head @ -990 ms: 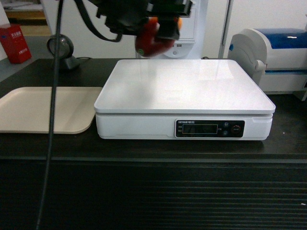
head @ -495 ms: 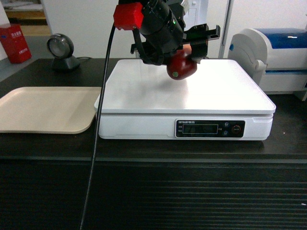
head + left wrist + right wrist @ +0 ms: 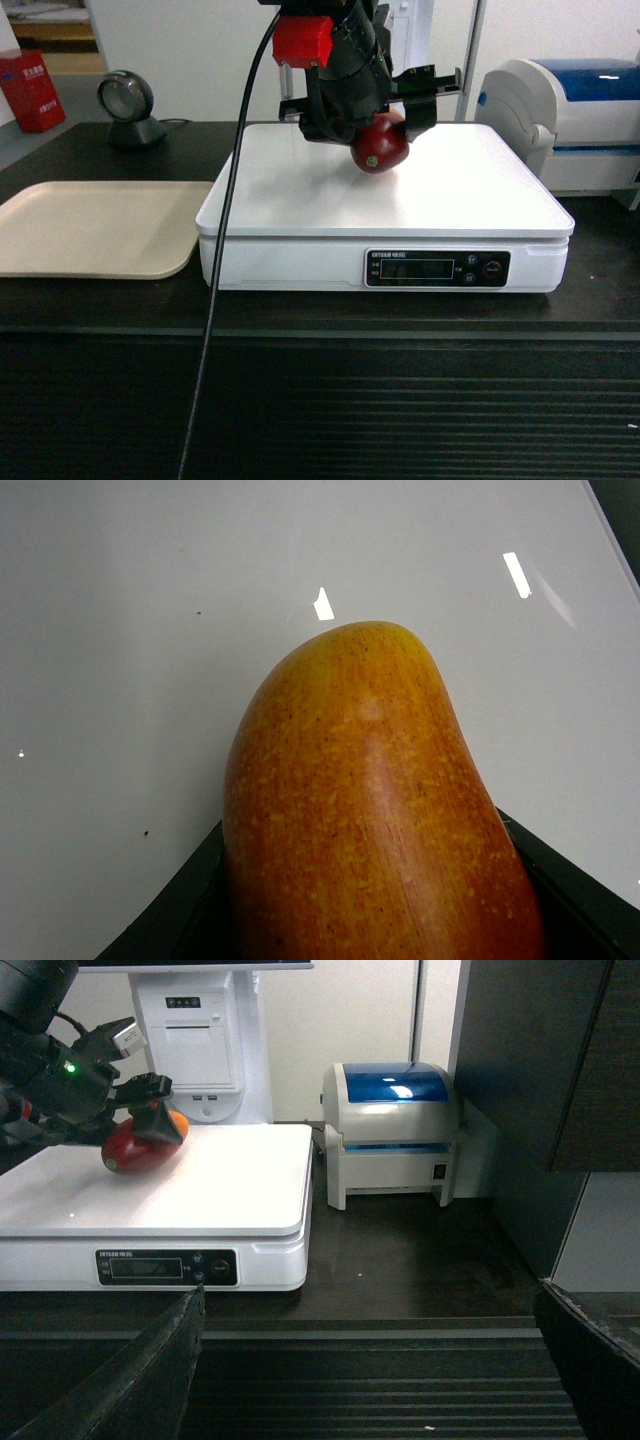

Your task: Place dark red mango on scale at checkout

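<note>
The dark red mango [image 3: 380,147] is held low over the back middle of the white scale [image 3: 450,195], with its underside at or just above the platform. My left gripper [image 3: 378,128] is shut on it from above. In the left wrist view the mango [image 3: 370,810] fills the frame between the black fingers [image 3: 190,905], with the white platform [image 3: 120,630] right below. The right wrist view shows the mango [image 3: 140,1145] and left gripper [image 3: 150,1120] on the scale [image 3: 230,1190]. My right gripper [image 3: 365,1380] is open and empty, in front of the counter edge.
A beige tray [image 3: 90,225] lies left of the scale. A round barcode scanner [image 3: 128,105] and a red box [image 3: 32,90] stand at the back left. A white and blue label printer [image 3: 570,120] stands to the right. The left arm's black cable [image 3: 225,250] hangs in front of the scale.
My left gripper has come down with the mango, from higher up to low over the platform, moving slightly right.
</note>
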### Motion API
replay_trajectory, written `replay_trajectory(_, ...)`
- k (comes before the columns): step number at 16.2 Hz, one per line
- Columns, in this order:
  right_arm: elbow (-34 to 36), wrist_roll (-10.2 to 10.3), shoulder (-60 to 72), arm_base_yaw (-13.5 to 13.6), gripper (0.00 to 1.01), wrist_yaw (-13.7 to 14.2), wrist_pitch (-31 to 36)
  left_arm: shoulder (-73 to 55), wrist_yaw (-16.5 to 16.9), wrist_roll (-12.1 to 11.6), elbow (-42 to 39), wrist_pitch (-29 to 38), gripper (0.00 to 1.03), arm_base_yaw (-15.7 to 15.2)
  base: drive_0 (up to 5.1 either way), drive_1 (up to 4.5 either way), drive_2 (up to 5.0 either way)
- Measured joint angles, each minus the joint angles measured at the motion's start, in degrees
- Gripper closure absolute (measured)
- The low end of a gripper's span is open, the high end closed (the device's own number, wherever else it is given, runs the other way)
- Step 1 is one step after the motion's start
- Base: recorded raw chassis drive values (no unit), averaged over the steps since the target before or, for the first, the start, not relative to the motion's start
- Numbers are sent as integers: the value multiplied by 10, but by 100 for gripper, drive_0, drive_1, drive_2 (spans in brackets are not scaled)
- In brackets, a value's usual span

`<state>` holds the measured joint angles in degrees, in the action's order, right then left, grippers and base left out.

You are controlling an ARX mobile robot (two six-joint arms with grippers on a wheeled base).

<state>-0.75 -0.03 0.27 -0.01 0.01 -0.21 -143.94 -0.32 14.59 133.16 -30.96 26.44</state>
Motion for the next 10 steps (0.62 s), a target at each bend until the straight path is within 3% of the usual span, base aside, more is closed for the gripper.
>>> replay_trajectory(3,0,0,0,0,3,0,0,0,-13,-11,0,-1,39,0,0,0,0)
replay_trajectory(6,0,0,0,0,3,0,0,0,-16,-20,-1,1,7,0,0,0,0)
replay_trajectory(7,0,0,0,0,3,0,0,0,-16,-23,-1,3,3,0,0,0,0)
replay_trajectory(10,0,0,0,0,3,0,0,0,-17,-27,-2,18,5,0,0,0,0)
